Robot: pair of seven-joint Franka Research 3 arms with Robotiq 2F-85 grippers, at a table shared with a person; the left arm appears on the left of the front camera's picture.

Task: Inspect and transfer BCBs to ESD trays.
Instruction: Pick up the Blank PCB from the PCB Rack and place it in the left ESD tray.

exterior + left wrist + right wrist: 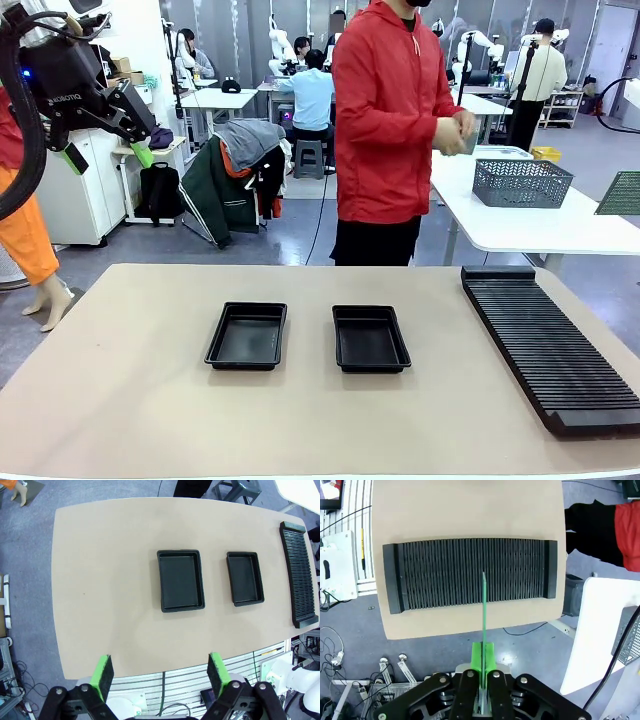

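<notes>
Two glossy black plastic trays (245,365) show bare floors. Right gripper (483,649) pinches a thin green circuit board (483,600) edge-on; left gripper (160,659) gapes wide.

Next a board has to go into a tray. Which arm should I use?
Probably the right. The right gripper is shut on a BCB, held edge-on and pointing at the slotted rack. The left gripper is open and empty, raised high over the table.

A robotics lab: white work surfaces (500,226) in rows, a person (312,98) seated at a far station, loose cables (17,677) on the grey floor (300,240).
</notes>
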